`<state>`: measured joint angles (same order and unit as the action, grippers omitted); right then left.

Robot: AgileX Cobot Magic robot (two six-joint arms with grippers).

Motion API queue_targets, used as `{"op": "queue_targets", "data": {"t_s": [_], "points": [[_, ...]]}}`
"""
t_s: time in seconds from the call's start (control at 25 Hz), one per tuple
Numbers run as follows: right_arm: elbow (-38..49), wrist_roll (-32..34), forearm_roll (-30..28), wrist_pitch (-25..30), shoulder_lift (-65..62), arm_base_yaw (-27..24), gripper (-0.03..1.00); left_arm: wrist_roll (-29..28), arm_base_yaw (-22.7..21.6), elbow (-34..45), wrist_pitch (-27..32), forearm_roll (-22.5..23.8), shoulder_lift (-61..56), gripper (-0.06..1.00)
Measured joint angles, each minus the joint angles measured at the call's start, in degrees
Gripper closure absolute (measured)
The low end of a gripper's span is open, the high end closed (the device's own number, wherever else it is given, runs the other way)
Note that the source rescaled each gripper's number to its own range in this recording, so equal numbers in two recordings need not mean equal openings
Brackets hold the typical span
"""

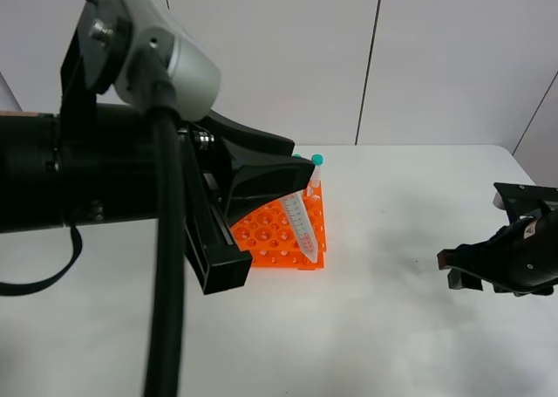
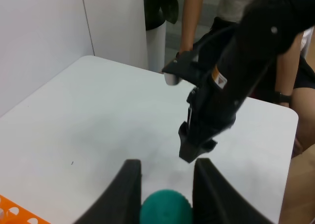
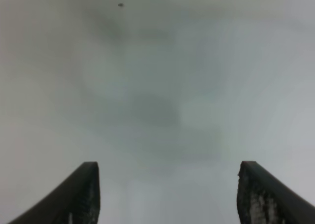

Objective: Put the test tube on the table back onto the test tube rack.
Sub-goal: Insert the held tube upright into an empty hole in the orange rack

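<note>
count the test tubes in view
2. One test tube hangs tilted over the test tube rack, cap pinched in the left gripper; a second tube stands upright at the rack's far edge. The left arm may hide more.

Left arm [image 1: 96, 179] hides left part of test tube rack [image 1: 283, 240]; test tube [image 1: 301, 227] cap end lost behind it. Right wrist view blurred; worktop [image 3: 157, 86] detail unreadable.
</note>
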<state>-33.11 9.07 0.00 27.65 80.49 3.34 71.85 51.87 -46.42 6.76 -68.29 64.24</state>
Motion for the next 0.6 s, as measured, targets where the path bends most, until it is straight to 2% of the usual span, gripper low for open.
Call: {"op": "queue_targets", "data": {"t_s": [0.12,0.16,0.2,0.36,0.6], "points": [[-3.37,0.61,-4.95,6.32,-0.4,0.0,0.33,0.0,0.0,0.0,0.0,0.0,0.0,0.94],[-3.77,0.63,-6.58,7.16,-0.53,0.0,0.33,0.0,0.0,0.0,0.0,0.0,0.0,0.94],[-3.95,0.89,-11.31,8.11,-0.53,0.0,0.33,0.0,0.0,0.0,0.0,0.0,0.0,0.94],[-3.95,4.83,-19.1,9.76,-0.53,0.0,0.33,0.01,0.0,0.0,0.0,0.0,0.0,0.94],[-3.95,7.57,-20.13,14.54,-0.59,0.0,0.33,0.01,0.0,0.0,0.0,0.0,0.0,0.94]]}}
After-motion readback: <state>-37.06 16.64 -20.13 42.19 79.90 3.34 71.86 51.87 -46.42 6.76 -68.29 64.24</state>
